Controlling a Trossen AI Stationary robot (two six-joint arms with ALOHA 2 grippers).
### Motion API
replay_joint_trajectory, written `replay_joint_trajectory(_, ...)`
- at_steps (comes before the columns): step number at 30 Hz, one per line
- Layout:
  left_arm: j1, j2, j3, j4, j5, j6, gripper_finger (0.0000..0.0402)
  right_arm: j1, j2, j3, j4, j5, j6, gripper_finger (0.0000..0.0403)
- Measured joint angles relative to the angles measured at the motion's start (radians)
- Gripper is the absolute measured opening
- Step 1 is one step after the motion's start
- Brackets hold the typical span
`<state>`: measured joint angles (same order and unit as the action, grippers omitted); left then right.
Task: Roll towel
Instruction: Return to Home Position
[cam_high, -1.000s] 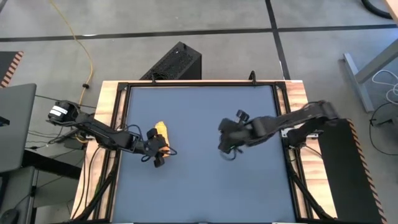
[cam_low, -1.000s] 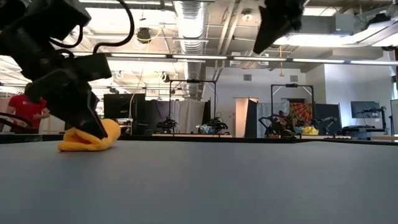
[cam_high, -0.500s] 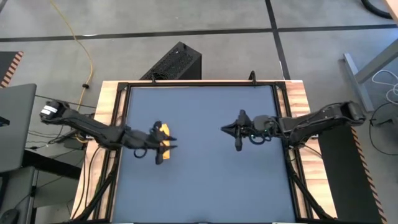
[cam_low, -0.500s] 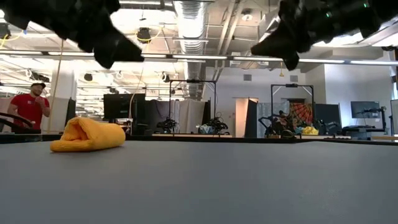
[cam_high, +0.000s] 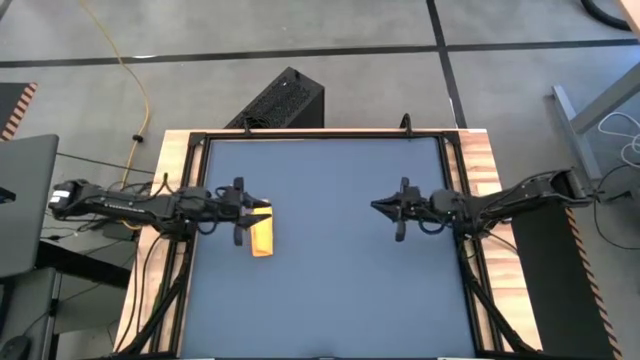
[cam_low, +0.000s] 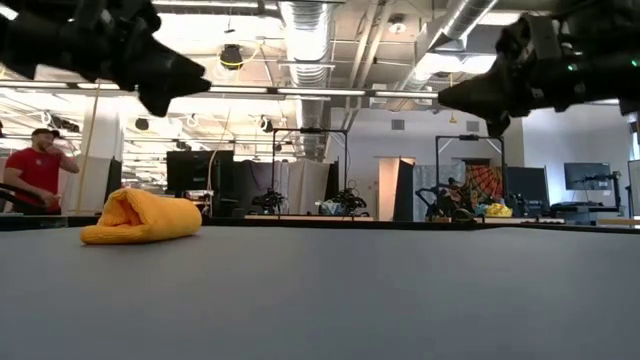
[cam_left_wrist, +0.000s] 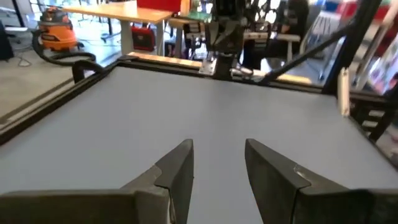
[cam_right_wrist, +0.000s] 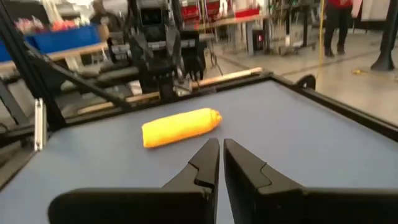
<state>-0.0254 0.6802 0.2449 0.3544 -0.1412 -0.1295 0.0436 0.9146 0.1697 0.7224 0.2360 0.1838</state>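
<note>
Towel (cam_high: 262, 232) sits on the left side of the tabletop (cam_high: 330, 290), near the left edge. It is already rolled into a short fat cylinder lying on its side, with nothing touching it. It's bright yellow-orange with a fuzzy, matte nap. One end is rounded and the other is flatter, with folds showing from table level; I can't make out a tag. Left gripper (cam_high: 240, 212) hangs in the air well above the roll's far end and clear of it, with fingers apart in a moderate gap and nothing between them. Right gripper (cam_high: 393, 212) is well apart over the right half of the table and also off the surface. Its fingers are nearly together with only a thin slit left, and it holds nothing. Both sets of fingers are dark, hard and wedge-shaped. The tabletop is flat, smooth, dark blue and non-glossy, set in a pale wooden frame (cam_high: 176, 200) with black rails. As for handling, the towel looks very light, soft and limp, not fragile, and grippy rather than slick. It squashes under any pinch, and the roll probably only holds by its own friction. Best hold is likely across the middle of the cylinder, squeezing all layers together. Grabbing the outer loose edge or one end would probably unroll it or let it sag. Task looks basically done.
</note>
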Motion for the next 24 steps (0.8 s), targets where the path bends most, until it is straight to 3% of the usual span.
replay_joint_trajectory(4, 0.019, -0.153, -0.081, 0.026, 0.006, -0.041, 0.0132, -0.007, 0.000, -0.085, 0.158, -0.001, 0.001, 0.0049)
replay_joint_trajectory(11, 0.021, -0.420, -0.193, -0.036, 0.006, -0.093, 0.0132, 0.012, -0.031, -0.155, 0.171, -0.002, 0.024, 0.0049)
replay_joint_trajectory(19, 0.021, -0.654, -0.234, -0.197, 0.005, -0.091, 0.0132, 0.046, -0.134, -0.161, -0.020, -0.003, 0.005, 0.0049)
replay_joint_trajectory(24, 0.021, -0.669, -0.235, -0.269, 0.023, -0.088, 0.0132, 0.070, -0.267, -0.161, -0.207, -0.002, 0.044, 0.0049)
